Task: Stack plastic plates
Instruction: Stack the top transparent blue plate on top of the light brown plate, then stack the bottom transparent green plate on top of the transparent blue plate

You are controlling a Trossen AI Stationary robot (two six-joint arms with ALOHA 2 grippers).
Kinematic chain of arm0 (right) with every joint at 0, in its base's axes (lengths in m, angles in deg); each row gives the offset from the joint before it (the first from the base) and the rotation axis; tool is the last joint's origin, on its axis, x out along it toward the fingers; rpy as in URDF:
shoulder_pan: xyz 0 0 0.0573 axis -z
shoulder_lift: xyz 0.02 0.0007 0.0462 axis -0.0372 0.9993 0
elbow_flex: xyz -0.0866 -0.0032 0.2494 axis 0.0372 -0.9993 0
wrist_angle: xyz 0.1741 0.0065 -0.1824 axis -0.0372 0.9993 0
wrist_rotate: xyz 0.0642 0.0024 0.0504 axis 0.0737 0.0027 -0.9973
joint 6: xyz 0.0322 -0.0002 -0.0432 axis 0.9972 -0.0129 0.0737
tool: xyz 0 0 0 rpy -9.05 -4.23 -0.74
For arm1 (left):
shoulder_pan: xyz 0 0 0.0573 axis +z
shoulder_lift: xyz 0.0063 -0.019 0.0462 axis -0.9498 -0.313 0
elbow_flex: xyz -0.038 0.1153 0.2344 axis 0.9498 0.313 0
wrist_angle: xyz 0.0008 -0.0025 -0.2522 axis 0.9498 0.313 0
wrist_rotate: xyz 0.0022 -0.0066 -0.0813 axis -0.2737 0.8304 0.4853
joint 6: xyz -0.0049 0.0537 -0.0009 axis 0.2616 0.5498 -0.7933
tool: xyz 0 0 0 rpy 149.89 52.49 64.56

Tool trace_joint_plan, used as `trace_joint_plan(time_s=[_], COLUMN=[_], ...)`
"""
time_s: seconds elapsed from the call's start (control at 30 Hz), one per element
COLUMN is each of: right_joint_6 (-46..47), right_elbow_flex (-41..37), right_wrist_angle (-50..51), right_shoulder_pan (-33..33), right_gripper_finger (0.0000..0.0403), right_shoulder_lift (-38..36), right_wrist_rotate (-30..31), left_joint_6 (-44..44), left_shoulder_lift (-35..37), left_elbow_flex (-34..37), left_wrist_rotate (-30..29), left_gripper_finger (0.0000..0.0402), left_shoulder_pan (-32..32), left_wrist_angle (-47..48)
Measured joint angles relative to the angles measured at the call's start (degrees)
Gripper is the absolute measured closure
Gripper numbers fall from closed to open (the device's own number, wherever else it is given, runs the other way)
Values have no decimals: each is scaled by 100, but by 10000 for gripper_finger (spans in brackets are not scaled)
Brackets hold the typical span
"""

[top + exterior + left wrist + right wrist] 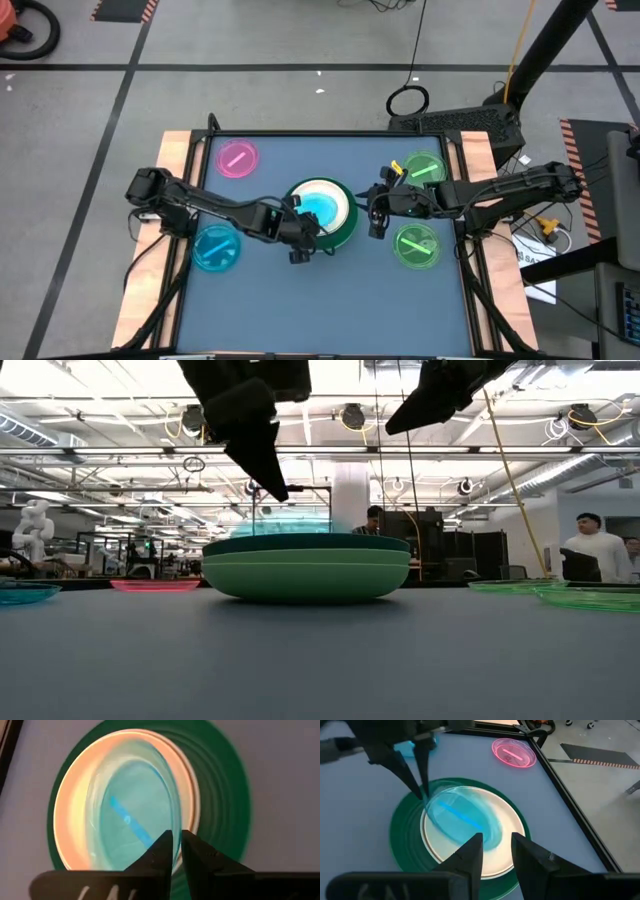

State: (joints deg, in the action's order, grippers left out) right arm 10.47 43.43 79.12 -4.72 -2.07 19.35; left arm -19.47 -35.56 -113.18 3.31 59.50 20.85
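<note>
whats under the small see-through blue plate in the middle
A white round plate lies under the small translucent blue plate, on stacked large green plates. Anything lower is covered.

Just beyond the left gripper (177, 849), its fingers slightly parted, a translucent blue striped plate (132, 815) tops a cream plate (75, 805) on a dark green plate (225, 795).
</note>
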Motion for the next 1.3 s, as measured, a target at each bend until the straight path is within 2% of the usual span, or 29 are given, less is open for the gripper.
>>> trace_joint_plan(time_s=[0.43, 0.57, 0.73, 0.9, 1.0, 1.2, 1.3], right_joint_6=[258, 520, 1281, 2110, 2740, 4297, 5205], right_elbow_flex=[0, 0, 5, 7, 7, 4, 9], right_wrist_angle=[28, 28, 60, 184, 378, 861, 1121], right_shoulder_pan=[0, 0, -43, -282, -449, -606, -610], right_gripper_finger=[305, 305, 305, 305, 305, 305, 305], right_shoulder_lift=[2, 2, 67, 436, 713, 1032, 1070], right_wrist_rotate=[0, 0, 4, -1, -114, -1119, -1615], left_joint_6=[370, 932, 1967, 2287, 2300, 2283, 2216], left_shoulder_lift=[-10, 56, 400, 1080, 1672, 3073, 3707], left_elbow_flex=[0, 0, 111, 397, 777, 1901, 2321], left_wrist_rotate=[-189, -201, -179, 258, 330, 318, 205], left_gripper_finger=[346, 346, 346, 346, 346, 346, 346], left_shoulder_pan=[100, -22, -167, -92, -52, -36, -36], left_wrist_angle=[235, 476, 233, -51, -119, -1275, -1456])
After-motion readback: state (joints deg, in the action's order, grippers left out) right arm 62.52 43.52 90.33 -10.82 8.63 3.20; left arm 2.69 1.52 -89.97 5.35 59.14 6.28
